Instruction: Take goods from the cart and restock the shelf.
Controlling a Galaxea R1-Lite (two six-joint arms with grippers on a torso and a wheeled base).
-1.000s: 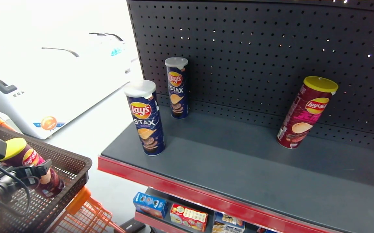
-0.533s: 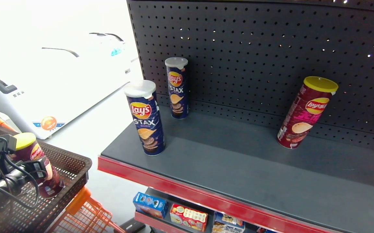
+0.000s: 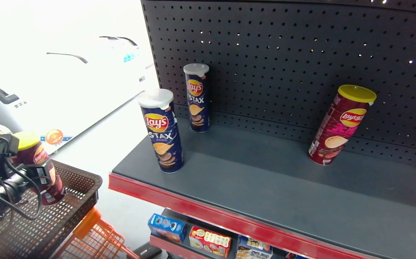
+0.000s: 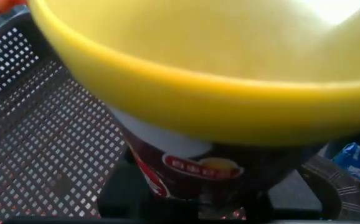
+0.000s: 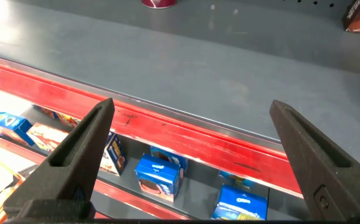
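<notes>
Head view: left gripper (image 3: 38, 173) at the lower left, clenched round a maroon cylindrical chips can with a yellow plastic lid (image 3: 41, 157). The can is tilted and sits over the brown perforated plastic basket (image 3: 82, 183), near its right rim; can't tell if its base touches the basket floor. The basket rides on an orange wire cart (image 3: 100, 239), just left of the shelf corner with a strip of pale floor between. The grey metal shelf deck with red front edge (image 3: 251, 187) runs to the right, black pegboard back panel (image 3: 283, 54) behind it. A dark blue chips can with a white lid (image 3: 162, 131) stands upright near the deck's front left corner, and a second dark blue white-lidded can (image 3: 196, 98) stands behind it against the pegboard. A second maroon yellow-lidded can (image 3: 339, 126) is far right by the back panel. A wide stretch of grey deck lies between the blue pair and that can, and all along the front edge. Small blue and white boxes (image 3: 166, 227) are on the lower shelf. Left wrist view: the yellow lid (image 4: 192, 81) is very close to the camera, maroon body (image 4: 211, 174) under it, basket mesh (image 4: 37, 143) beside and below. Right wrist view: right gripper (image 5: 195, 165) released, its dark fingers (image 5: 74, 165) spread wide and holding nothing, hanging in front of the red edge (image 5: 167, 127). Grey deck (image 5: 230, 62) is beyond it, blue boxes (image 5: 158, 177) are below, and the far maroon can's base (image 5: 158, 2) sits at the back.
</notes>
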